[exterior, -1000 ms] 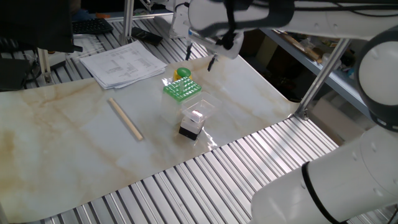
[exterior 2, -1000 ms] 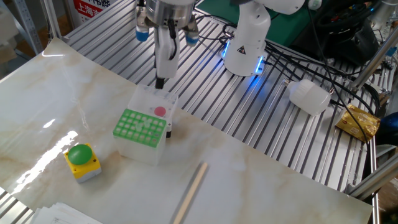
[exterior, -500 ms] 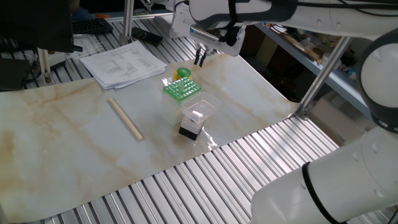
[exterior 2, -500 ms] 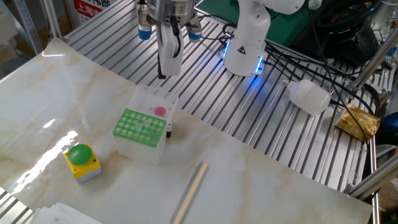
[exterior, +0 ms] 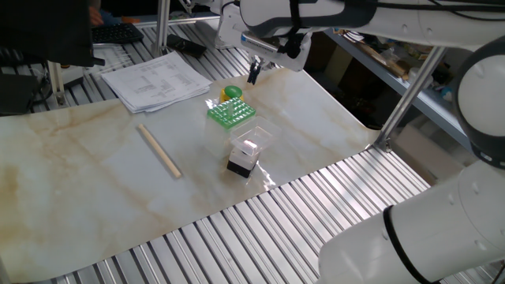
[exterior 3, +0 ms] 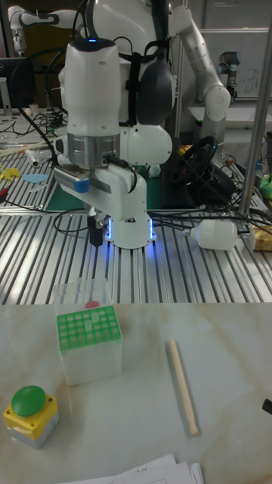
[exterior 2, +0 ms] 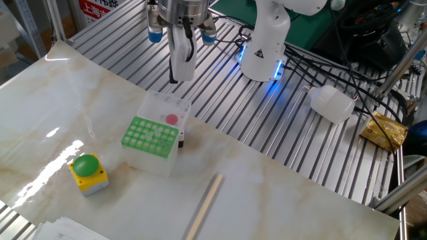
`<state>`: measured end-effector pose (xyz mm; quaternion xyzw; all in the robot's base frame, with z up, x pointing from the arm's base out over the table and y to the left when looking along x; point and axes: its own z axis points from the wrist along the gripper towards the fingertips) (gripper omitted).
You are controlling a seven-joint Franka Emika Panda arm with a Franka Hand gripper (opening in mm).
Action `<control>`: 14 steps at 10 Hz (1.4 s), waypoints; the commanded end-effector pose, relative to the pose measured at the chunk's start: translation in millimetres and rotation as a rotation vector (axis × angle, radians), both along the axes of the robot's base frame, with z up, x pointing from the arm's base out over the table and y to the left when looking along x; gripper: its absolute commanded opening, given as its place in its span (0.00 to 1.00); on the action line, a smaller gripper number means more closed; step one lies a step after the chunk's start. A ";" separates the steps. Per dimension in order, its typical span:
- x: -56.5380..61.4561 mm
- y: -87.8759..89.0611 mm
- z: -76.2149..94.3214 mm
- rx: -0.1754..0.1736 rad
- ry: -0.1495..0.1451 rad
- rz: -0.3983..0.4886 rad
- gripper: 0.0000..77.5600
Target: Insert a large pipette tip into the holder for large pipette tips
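Observation:
The holder for large pipette tips [exterior: 231,113] [exterior 2: 151,133] [exterior 3: 88,331] is a bright green rack with a grid of holes, sitting on a translucent white base on the marble top. My gripper [exterior: 254,73] [exterior 2: 175,79] [exterior 3: 96,240] hangs in the air behind the holder, on its far side above a clear plastic box [exterior 2: 165,109]. Its fingers are pressed together and I see nothing between them. The large pipette tip stands in the rack.
A green button on a yellow box [exterior 2: 88,172] stands beside the holder. A wooden stick [exterior 2: 205,207] lies on the marble, with papers [exterior: 154,79] at the table's edge. A white light bulb and cables lie on the slatted metal near the robot base.
The gripper's fingers, spread apart a second ago, have come together. The gripper has also risen a little from the clear box's far edge. Nothing on the table has moved.

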<state>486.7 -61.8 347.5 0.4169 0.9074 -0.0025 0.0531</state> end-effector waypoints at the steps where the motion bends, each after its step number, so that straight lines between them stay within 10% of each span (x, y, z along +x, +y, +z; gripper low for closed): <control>1: -32.9 6.5 37.6 0.020 0.080 0.558 0.01; 14: -36.5 6.2 41.9 0.020 0.092 0.596 0.01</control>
